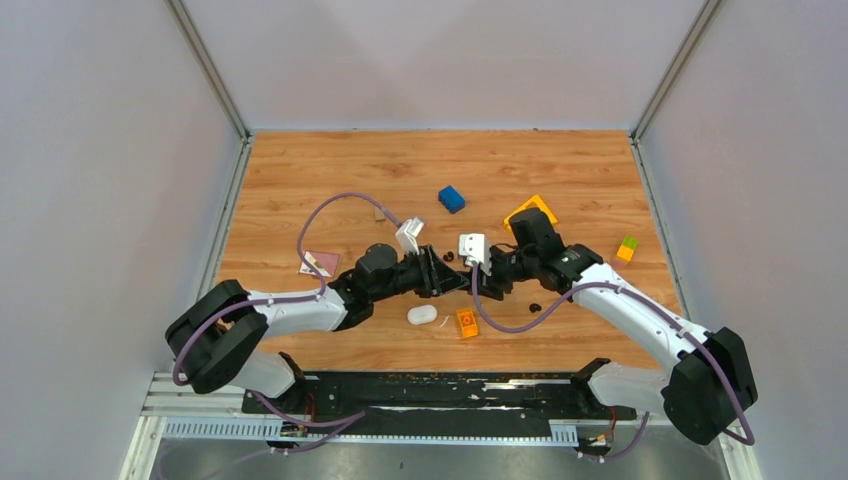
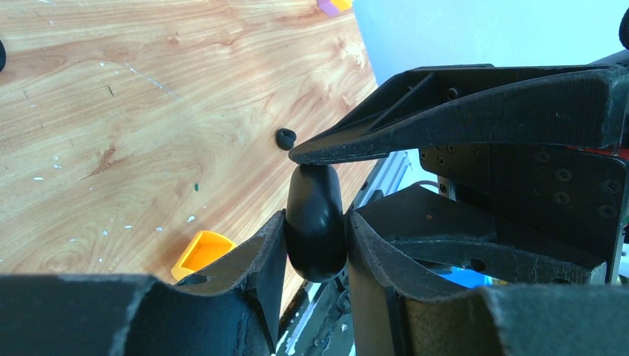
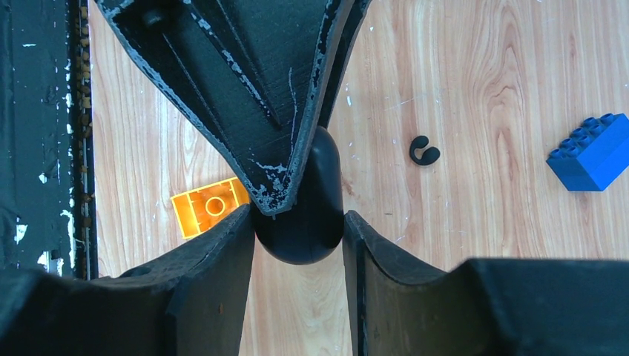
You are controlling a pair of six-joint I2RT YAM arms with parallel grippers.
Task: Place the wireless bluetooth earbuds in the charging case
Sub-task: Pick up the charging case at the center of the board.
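Since both grippers pinch the same small black ovoid above mid-table, prob the closed charging case, treat it as light, hard, glossy, slip-prone. Left gripper (image 2: 315,241) jaws are narrow on its waist. Right gripper (image 3: 298,233) jaws clamp it too, fingers crowding. Hold the fat middle, not the ends. White thing (image 1: 422,314) lies on the table, orange block (image 1: 466,322) just beside. Black C-shaped bit (image 3: 424,150) & blue brick (image 3: 591,150) are near, not blocking.
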